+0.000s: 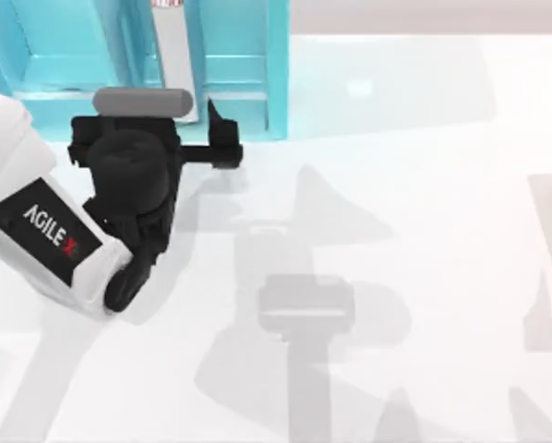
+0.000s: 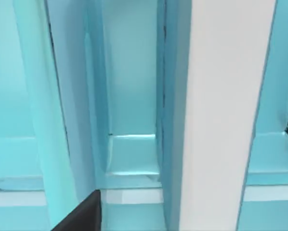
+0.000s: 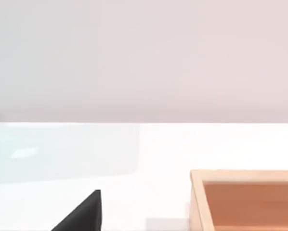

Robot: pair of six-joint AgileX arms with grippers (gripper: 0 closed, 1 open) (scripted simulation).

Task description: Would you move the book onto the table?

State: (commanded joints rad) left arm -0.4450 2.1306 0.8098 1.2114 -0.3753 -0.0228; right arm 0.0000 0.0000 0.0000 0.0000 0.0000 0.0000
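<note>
White counter [image 1: 424,185] seen nearest. Left claw [image 1: 222,138] positioned at shelf unit [image 1: 64,55] front, far left; whether released or clenched cannot be told. Book [image 1: 173,51] stood upright in shelf just beyond claw, long axis vertical.

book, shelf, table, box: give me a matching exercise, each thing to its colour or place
Things:
1. book
2. shelf
3. table
4. box

Descriptions:
A. glossy white, broad and flat
B. orange-brown, on the table in the right wrist view
C. upright between dividers, white page edges facing out
D. light blue, at the table's far left, with the left gripper before it

Pairs: 1-C, 2-D, 3-A, 4-B
</note>
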